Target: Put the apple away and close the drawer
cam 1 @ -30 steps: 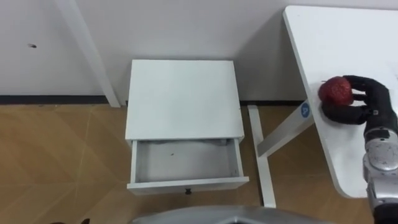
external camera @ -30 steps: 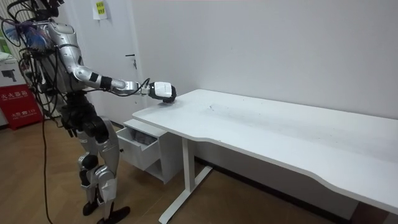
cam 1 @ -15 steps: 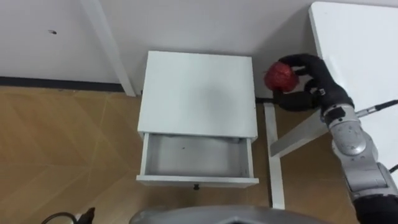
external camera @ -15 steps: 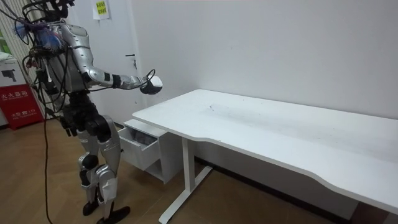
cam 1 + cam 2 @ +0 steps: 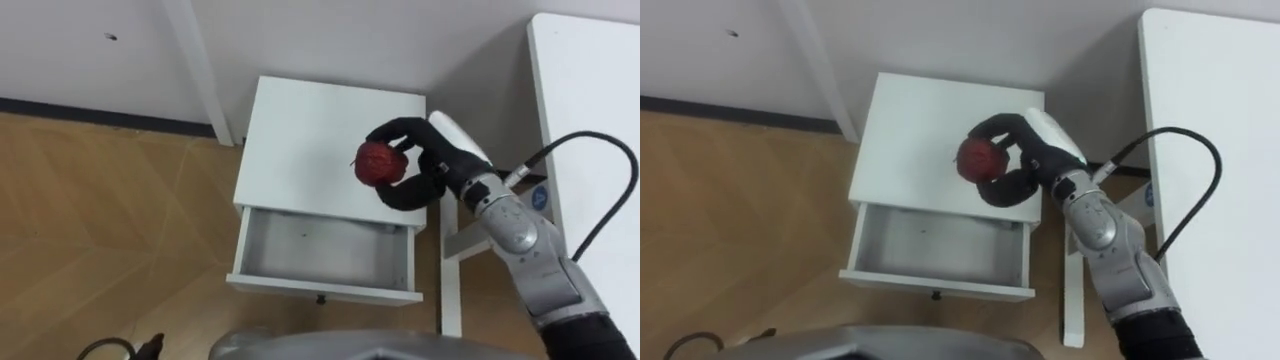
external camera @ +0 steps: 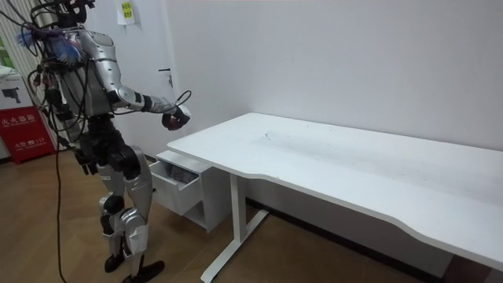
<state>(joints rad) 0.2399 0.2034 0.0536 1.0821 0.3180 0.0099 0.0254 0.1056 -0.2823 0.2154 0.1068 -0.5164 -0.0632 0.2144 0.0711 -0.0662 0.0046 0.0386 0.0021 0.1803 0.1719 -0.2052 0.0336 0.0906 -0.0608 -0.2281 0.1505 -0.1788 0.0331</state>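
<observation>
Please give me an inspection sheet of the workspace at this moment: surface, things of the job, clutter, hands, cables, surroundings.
Surface: white cabinet top, bare; white desk to the robot's right, bare where visible.
Job's things: apple, red, held in the air over the cabinet's front right part; drawer pulled open, nothing seen inside.
Clutter: nothing seen.
Hands: right hand curled round the apple.
Cables: nothing seen but the robot's own.
Surroundings: wooden floor, white wall behind the cabinet.
</observation>
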